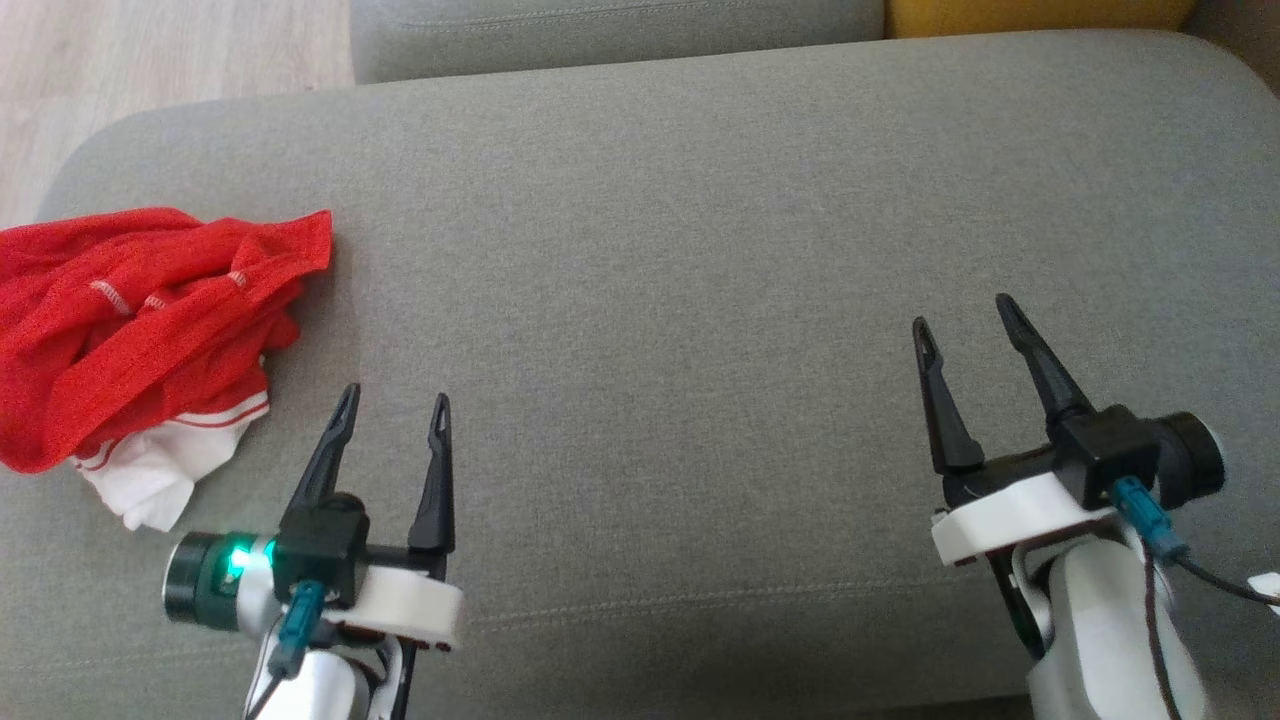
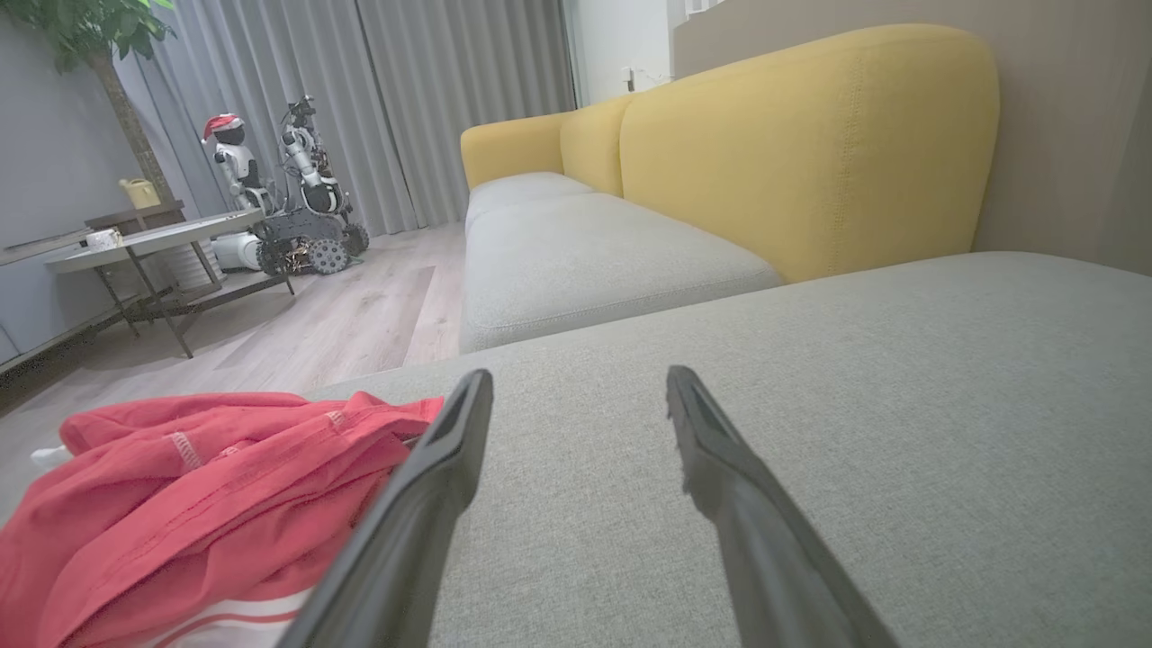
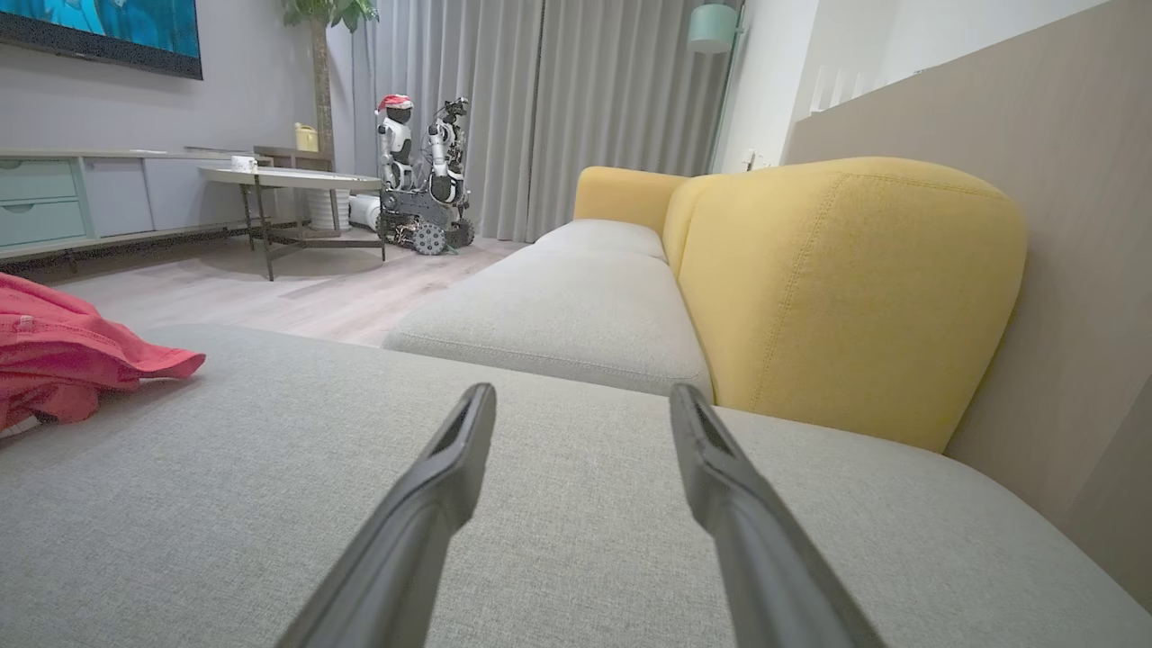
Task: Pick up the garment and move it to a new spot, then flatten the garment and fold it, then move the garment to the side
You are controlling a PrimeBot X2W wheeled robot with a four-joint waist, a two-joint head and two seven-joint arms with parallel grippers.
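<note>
red garment (image 1: 130, 300) with white striped trim; grey cushion (image 1: 700, 250); yellow sofa back (image 2: 810, 144).

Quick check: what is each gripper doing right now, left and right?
Left gripper: open, holding nothing, beside the red garment.
Right gripper: open, holding nothing, over bare cushion.

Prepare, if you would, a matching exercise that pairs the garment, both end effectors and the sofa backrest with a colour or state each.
1. garment
2. left end effector
3. right end effector
4. sofa backrest

A. yellow
B. open, far from the garment
C. crumpled, red and white
D. open, close beside the garment

Pairs: 1-C, 2-D, 3-B, 4-A
</note>
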